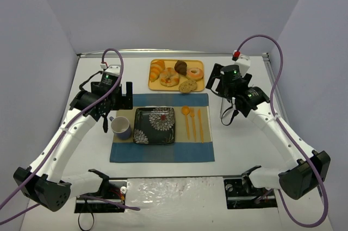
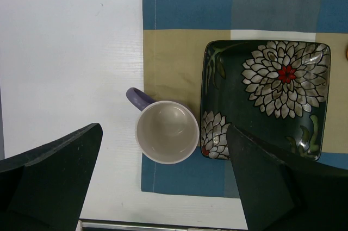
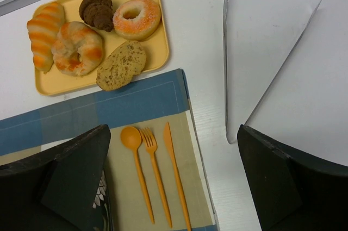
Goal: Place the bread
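Several breads lie on a yellow tray (image 1: 154, 85) at the back: a striped roll (image 3: 42, 34), a glazed bagel (image 3: 79, 54), a chocolate muffin (image 3: 97, 9), a frosted donut (image 3: 137, 17) and a brown seeded slice (image 3: 122, 65). An empty dark floral plate (image 1: 155, 125) sits on the blue and tan placemat (image 1: 163, 152); it also shows in the left wrist view (image 2: 266, 95). My left gripper (image 1: 116, 110) is open and empty above the mug (image 2: 166, 131). My right gripper (image 1: 225, 96) is open and empty, above the mat's right edge, near the tray.
An orange spoon (image 3: 133, 144), fork (image 3: 155, 171) and knife (image 3: 174, 176) lie on the mat right of the plate. Metal tongs (image 3: 225, 68) lie on the white table right of the mat. Grey walls stand at the back and both sides.
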`<state>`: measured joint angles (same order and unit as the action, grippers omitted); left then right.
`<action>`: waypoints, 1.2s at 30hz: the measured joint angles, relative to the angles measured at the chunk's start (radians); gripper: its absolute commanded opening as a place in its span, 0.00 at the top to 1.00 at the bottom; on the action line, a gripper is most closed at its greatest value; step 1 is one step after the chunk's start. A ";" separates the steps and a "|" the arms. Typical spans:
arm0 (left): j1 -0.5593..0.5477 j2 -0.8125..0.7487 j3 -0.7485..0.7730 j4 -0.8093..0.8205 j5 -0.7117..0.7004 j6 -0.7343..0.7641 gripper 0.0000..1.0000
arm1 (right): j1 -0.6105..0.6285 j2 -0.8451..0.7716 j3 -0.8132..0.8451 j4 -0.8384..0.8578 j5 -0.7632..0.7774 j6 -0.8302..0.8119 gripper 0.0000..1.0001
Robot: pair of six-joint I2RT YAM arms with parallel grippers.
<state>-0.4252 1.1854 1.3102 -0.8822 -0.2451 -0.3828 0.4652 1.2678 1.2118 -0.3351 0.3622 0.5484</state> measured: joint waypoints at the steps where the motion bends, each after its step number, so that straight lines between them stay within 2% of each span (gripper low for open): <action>1: 0.000 0.000 0.000 0.000 0.000 0.000 0.03 | 0.000 -0.004 0.000 0.000 0.001 0.000 0.00; 8: 0.000 0.000 0.000 0.000 0.000 0.000 0.03 | 0.000 -0.043 0.000 -0.009 0.046 0.006 0.00; 13: 0.000 0.000 0.000 0.000 0.000 0.000 0.03 | -0.031 -0.013 0.002 -0.030 0.107 0.038 0.00; 20: 0.000 0.006 0.004 -0.003 0.001 0.002 0.03 | -0.232 0.252 0.050 -0.049 0.074 0.073 0.00; 24: 0.000 0.018 0.012 -0.003 0.002 0.005 0.03 | -0.307 0.391 0.100 -0.054 0.038 0.084 0.00; 30: 0.000 0.019 0.015 -0.002 0.005 0.012 0.03 | -0.334 0.525 0.199 -0.042 0.003 0.095 0.00; 36: 0.000 0.019 0.015 -0.002 0.005 0.016 0.03 | -0.335 0.615 0.208 0.012 -0.084 0.090 0.00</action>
<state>-0.4252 1.2040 1.3254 -0.8845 -0.2398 -0.3671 0.1304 1.8824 1.4196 -0.3227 0.2781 0.6379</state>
